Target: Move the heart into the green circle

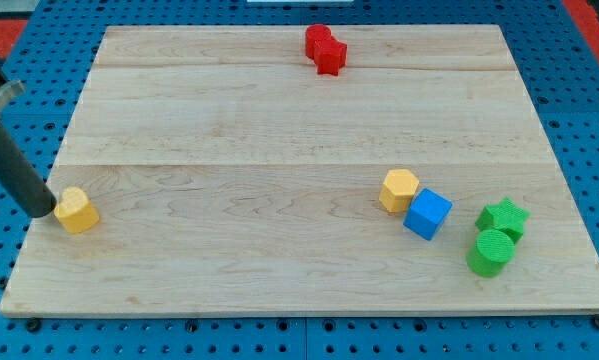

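A: Item one, the task's thing. Where does it stand?

B: Yellow heart block (77, 210), near the left edge of the wooden counter (279, 150), far to the view's left of the green cylinder (490, 252). The heart shape is hard to confirm at this size; I judge it by elimination, since the other yellow piece reads as a hexagon.

A: Item two, the target.

B: Green cylinder, lower right part of the counter, its round top being the circle the task means. A green star block (504, 217) sits touching it, just above.

A: Item three, the rod.

B: My tip (45, 211) is just to the left of the yellow heart block, touching it or nearly so, on the side away from the green cylinder. There is no pincer on this arm, so nothing is open, closed or held.

A: Other stock?

B: Yellow hexagon block (399, 189) and blue cube (427, 213), touching each other, just left of the green cylinder. Two red blocks (325, 47), shapes unclear, pressed together well above it at the counter's top edge.

A: Progress?

B: By my reading, barely begun. The tip is placed for a rightward push; the whole crossing is left. The hexagon and cube lie close to that line and may need skirting.
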`<state>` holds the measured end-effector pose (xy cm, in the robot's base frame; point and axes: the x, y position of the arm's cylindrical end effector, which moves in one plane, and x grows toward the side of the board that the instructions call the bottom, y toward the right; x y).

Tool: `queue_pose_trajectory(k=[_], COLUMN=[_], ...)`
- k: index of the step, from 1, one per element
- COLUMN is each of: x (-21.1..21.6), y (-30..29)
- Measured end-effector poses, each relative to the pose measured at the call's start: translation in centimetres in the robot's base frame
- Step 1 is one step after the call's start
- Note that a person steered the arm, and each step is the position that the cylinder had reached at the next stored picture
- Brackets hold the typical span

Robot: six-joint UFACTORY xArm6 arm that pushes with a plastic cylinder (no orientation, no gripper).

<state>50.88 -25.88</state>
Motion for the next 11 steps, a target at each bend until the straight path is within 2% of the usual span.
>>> queue_pose_trajectory(k=[1, 2, 3, 4, 5, 6, 7, 8, 10, 11], x=[-0.1, 0.9, 3.9, 9.1, 6.2, 7.8, 7.4, 3.0, 2.3, 2.6], y=[14.9, 24.8, 16.1, 15.4, 26.1, 24.0, 17.3, 18.0, 37.1, 35.5])
